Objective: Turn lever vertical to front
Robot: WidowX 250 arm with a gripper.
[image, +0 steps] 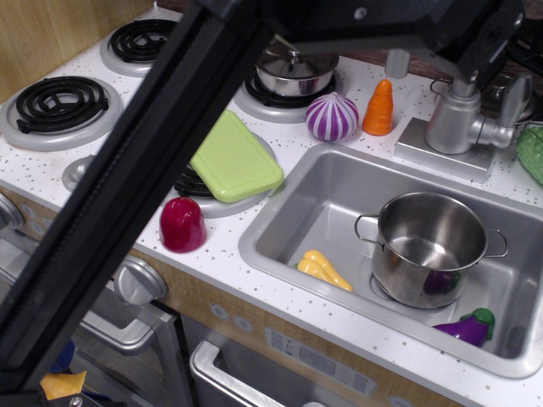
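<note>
Lever (514, 99) first: it sits at the far right of the counter, behind the sink, a flat silver paddle standing upright off a short stub on the right side of the faucet body.

Sweeping from the left: coil burners (58, 103), then my own arm, a black bar cutting diagonally across the picture. Past it, a green board (235, 158) lying on a burner, a red cup (182, 225) near the counter edge, a lidded pot (295, 70) at the back. Then a purple onion (332, 116) and an orange carrot (379, 108), side by side. Below them the sink (288, 222), holding a yellow toy, a steel pot (430, 248) and an eggplant (467, 328).

Now the faucet body (451, 123), thick metal cylinder on a plate. My claw (475, 52) is up above it, a dark mass at the top edge, and I cannot tell whether the fingers are apart or together; they're lost in black. Nothing shows me touching the lever.

My read on handling: rigid metal-look paddle, smooth, likely slick, pivoting on that stub with some friction. It won't flex or break, so no squeezing needed. I'd go for the upper end of the paddle, farthest from the pivot, and pull toward the front. Contact too near the stub would likely slip.
</note>
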